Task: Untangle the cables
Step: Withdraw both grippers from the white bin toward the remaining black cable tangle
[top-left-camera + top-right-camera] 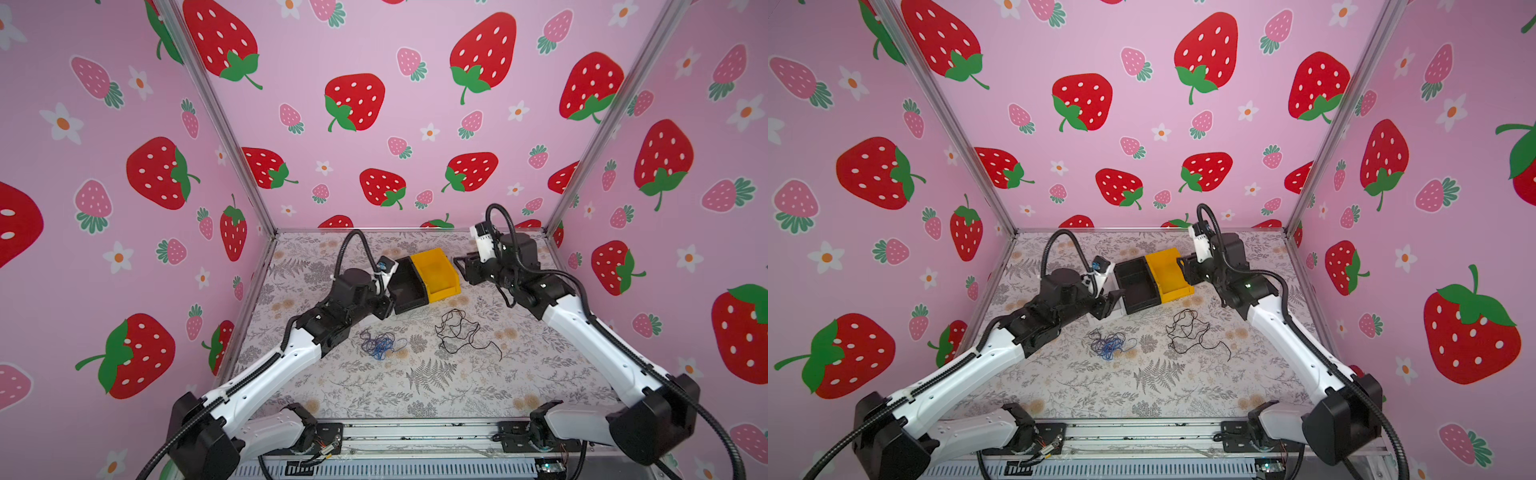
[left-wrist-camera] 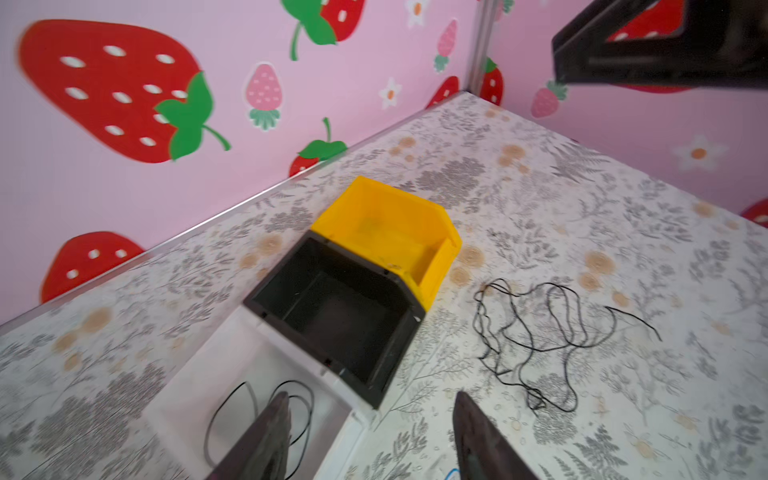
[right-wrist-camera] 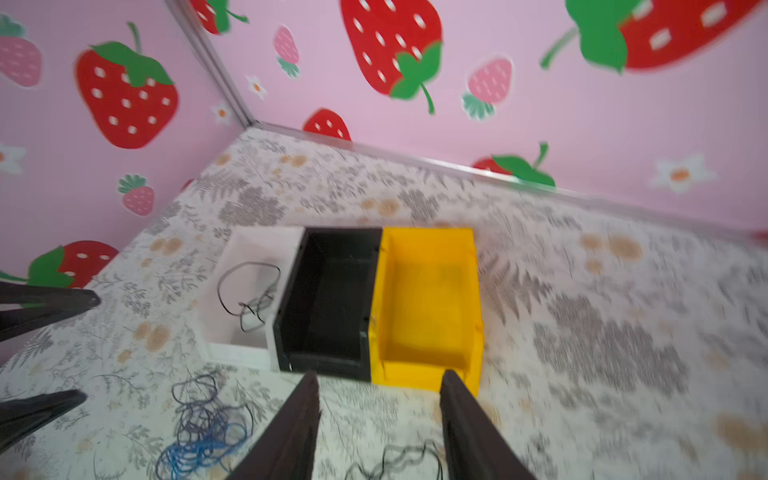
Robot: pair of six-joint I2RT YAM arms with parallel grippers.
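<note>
Across the tabletop (image 1: 415,395), the loose black cable (image 1: 461,332) sprawls on the right arm's side, apart from the right claw (image 3: 380,373). The smaller blue-and-purple tangle (image 1: 380,343) lies near the left claw (image 2: 372,395), toward the robot's base, so the left arm is nearer. Both claws hang spread, empty.

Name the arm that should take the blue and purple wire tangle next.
Left, probably. The blue and purple wire tangle lies close to the open left gripper; the right gripper hangs farther off, by the yellow plastic bin.
</note>
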